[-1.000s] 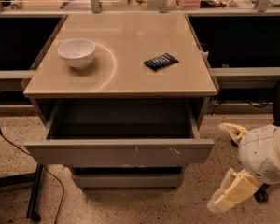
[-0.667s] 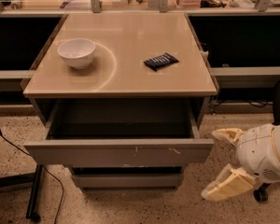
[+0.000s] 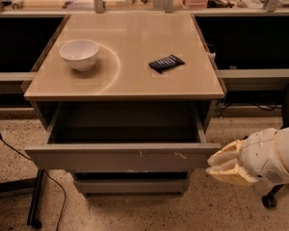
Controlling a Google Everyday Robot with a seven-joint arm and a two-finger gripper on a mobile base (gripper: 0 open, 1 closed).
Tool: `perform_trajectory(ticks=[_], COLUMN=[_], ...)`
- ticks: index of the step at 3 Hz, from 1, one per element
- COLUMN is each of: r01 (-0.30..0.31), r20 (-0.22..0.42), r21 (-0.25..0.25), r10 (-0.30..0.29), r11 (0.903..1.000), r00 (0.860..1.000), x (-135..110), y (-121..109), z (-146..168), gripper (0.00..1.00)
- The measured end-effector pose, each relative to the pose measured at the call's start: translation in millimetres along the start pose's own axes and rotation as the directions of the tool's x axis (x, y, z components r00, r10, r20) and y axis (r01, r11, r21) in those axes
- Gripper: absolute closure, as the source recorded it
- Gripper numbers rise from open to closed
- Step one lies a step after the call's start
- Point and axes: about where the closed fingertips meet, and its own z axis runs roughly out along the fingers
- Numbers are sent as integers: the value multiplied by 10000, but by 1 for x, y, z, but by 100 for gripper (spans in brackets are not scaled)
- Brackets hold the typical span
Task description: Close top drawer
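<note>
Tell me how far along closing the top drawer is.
Done: nothing yet. The top drawer stands pulled out, its dark interior exposed below the tabletop. In hand: the end effector sits at the right end of the drawer front; contact is unclear. Left: push the front in until flush.

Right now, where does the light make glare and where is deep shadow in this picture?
Camera view: warm light; a pale curved glare on the table top right of the bowl; the inside of the top drawer lies in deep shadow; the gripper, by the right end of the drawer front, is well lit.
</note>
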Motion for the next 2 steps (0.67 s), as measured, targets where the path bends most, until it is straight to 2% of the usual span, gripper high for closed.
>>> perform_trajectory(ticks=[1, 2], r01=[-472, -994], r20=[380, 917], r21=[-509, -864], r10=[491, 1073], r11=[9976, 9913], r00=[9981, 9900], x=[18, 36], y=[-16, -33], z=[31, 65], gripper=[88, 100])
